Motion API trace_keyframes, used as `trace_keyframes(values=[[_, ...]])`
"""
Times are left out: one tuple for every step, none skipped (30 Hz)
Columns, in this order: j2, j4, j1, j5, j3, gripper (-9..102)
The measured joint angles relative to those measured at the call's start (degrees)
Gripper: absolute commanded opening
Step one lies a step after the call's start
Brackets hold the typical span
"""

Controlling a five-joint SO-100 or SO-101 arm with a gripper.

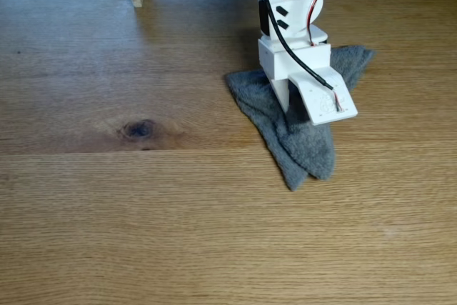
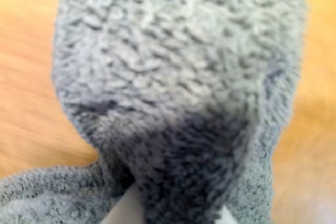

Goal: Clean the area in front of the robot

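The area [image 1: 143, 212], an oak tabletop, with the robot [image 1: 296, 41] pressing down on a grey cloth [image 1: 300, 144].

The gripper [image 1: 289, 105] pinches the cloth, jaws closed on its terry folds; a dark knot [image 1: 139, 129] lies well apart to the fixed view's left.

Fixed view: soft, even daylight, moderately bright. Broad light-brown oak tabletop [image 1: 143, 233] sharp enough to show grain; faint sheen along the far edge. Soft shadow beneath the white boxy plastic arm [image 1: 293, 33] darkens the crumpled grey terry cloth [image 1: 303, 141]. Wrist view: very close, blurred, wood smeared, cloth [image 2: 178, 66] fibres soft, lower fold shadowed.
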Motion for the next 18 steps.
trace_keyframes(values=[[-1.1,-1.8,0.4,-0.4,0.0,0],[-2.3,-3.7,0.9,-0.8,0.0,0],[-3.2,-5.4,1.3,-0.9,0.0,0],[-4.2,-7.5,1.8,-1.1,0.0,0],[-5.1,-9.6,2.5,-1.8,0.1,0],[-6.2,-12.2,3.2,-2.4,0.0,0],[-7.3,-15.4,4.0,-2.2,0.0,0],[-8.4,-18.4,4.7,-2.7,0.0,0],[-9.7,-21.4,5.4,-3.2,0.0,0],[-10.9,-24.6,6.3,-3.7,0.0,0],[-12.0,-27.8,7.0,-4.3,0.0,0],[-13.1,-30.5,7.8,-4.8,0.0,0],[-14.0,-32.4,8.6,-5.4,-0.1,0],[-14.5,-34.0,9.3,-5.7,-0.2,0],[-14.9,-34.5,10.4,-6.0,-0.2,0],[-15.0,-34.1,11.6,-5.9,-0.3,0],[-15.0,-33.3,13.0,-5.6,-0.5,0],[-14.9,-32.3,14.8,-5.2,-0.9,0]])
